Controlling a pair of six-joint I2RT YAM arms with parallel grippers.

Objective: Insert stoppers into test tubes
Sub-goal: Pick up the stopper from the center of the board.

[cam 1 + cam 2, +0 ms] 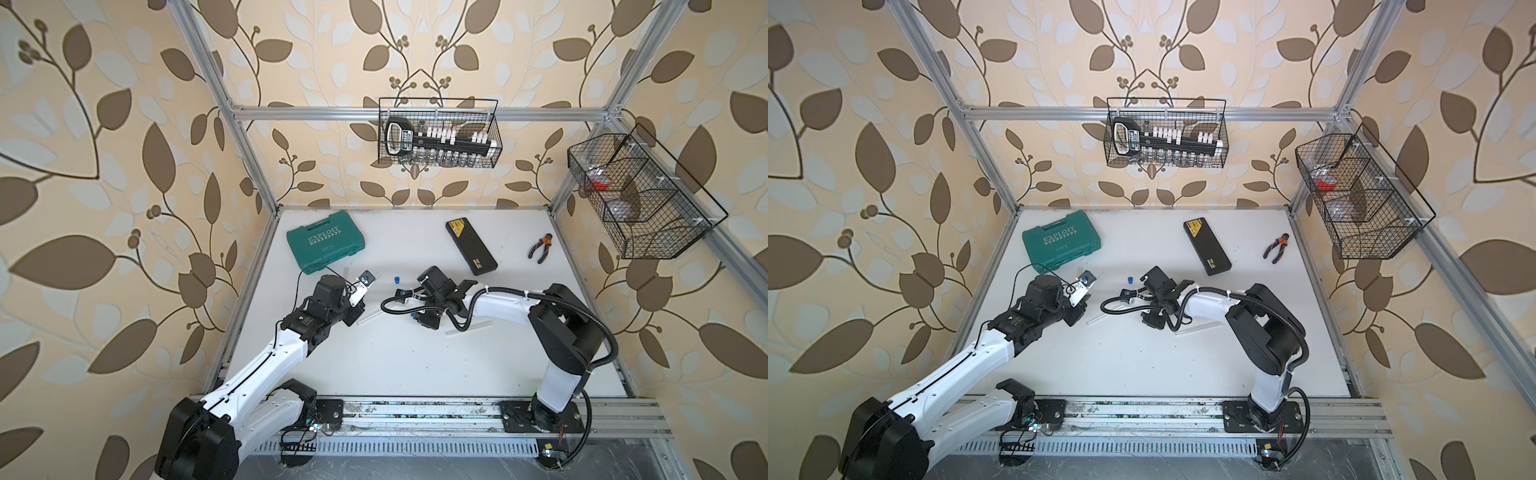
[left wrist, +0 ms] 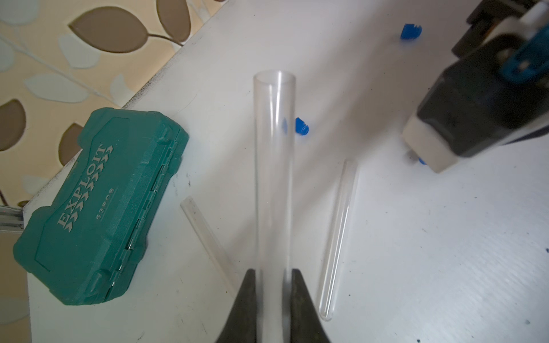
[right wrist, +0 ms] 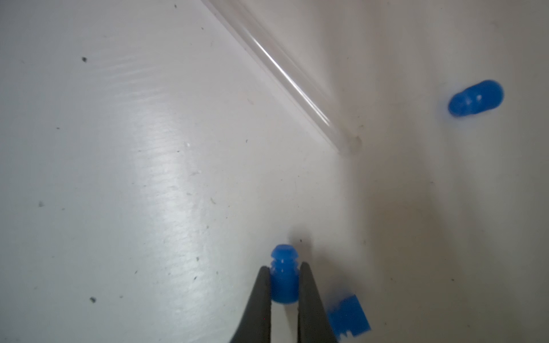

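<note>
White tabletop under leaf-patterned wallpaper holds a closed teal plastic tool case at the left. Next to it the left gripper is clenched on an empty clear test tube, with another clear tube lying flat nearby. Further right, the right gripper pinches a small blue plastic stopper just beside a loose blue stopper. A black wire basket on the back rail holds a black socket rail, and the divided wire basket on the right wall holds a red-and-clear item.
</note>
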